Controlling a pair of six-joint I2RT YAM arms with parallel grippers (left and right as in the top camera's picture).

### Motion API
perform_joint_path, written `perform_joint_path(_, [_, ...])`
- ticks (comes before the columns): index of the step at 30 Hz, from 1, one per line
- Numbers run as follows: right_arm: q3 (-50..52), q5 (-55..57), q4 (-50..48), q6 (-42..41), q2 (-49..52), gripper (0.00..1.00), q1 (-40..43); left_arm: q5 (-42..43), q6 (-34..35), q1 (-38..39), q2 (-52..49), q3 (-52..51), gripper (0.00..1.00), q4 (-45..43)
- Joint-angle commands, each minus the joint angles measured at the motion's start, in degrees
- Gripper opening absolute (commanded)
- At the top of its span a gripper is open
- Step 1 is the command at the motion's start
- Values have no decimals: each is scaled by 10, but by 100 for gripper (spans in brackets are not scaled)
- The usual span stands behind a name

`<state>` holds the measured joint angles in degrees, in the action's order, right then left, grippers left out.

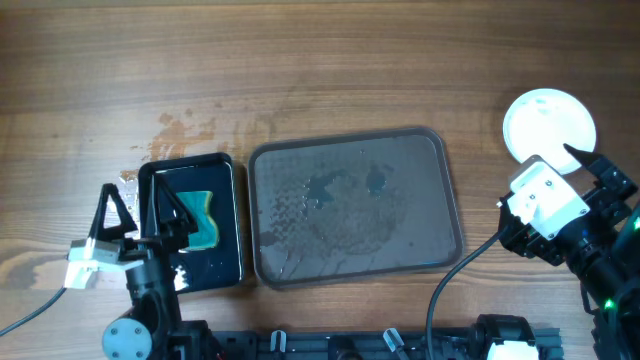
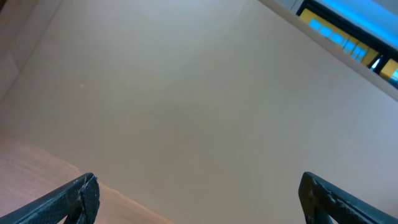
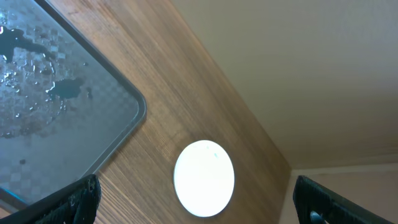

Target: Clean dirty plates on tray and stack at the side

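Left gripper (image 1: 143, 212): near edge of the table (image 1: 330, 70), on the left; jaws wide, nothing between them; its wrist view shows mostly bare wall past the fingers.
Right gripper (image 1: 592, 165): near edge, on the right; jaws wide, holding nothing; aimed away from the robot, towards the plates.
Black tray (image 1: 236, 220): well below the left gripper, touching or almost touching the tray's left rim; a sponge (image 1: 203, 222) lies in it.
Tray (image 1: 452, 215): centre of the table, between the arms; long axis left to right; wet patches and droplets on its floor, no plate on it.
Plates (image 1: 545, 120): far right, off the tray and apart from its right corner, flat on the table; one white disc shows, and whether others lie under it cannot be told.
Plates from right gripper: well below the fingertips; in the right wrist view the disc (image 3: 204, 178) sits centred between the two fingers (image 3: 78, 200), with the tray's corner (image 3: 140, 107) off to the left.
Nearer arm: right, by far; the left is well apart from the plates.
Plate axis and heading: round, so no long axis and no heading; face up.
Stage, as a judgement: tray cleared, stacking probably done.
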<state>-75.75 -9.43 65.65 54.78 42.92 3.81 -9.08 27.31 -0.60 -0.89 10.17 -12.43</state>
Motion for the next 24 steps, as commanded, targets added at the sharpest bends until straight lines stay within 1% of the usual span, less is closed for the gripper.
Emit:
perform_joint_path(1, [-4,-12,0,7,3,100,-3,5,6,-12,7,-35,100,-3])
perform_joint_path(5, [-4,-12,0,7,3,100,-3,8,6,-11,7,-90,100,-45])
perform_joint_path(6, [-4,-12,0,7,3,100,-3,12,8,-11,7,-98,100,-43])
perform_joint_path(8, [-4,-12,0,7,3,100,-3,12,8,-11,7,-98,100,-22])
perform_joint_path(11, [-4,-12,0,7,3,100,-3,48,8,-11,7,-98,100,63])
perform_joint_path(13, [-4,-12,0,7,3,100,-3,65,7,-11,7,-98,100,151])
perform_joint_path(14, [-4,-12,0,7,3,100,-3,70,7,-11,7,-98,100,167])
perform_joint_path(16, [-4,-12,0,7,3,100,-3,71,-22,-11,7,-98,100,166])
perform_joint_path(24, [-4,-12,0,7,3,100,-3,71,-25,-11,6,-98,100,165])
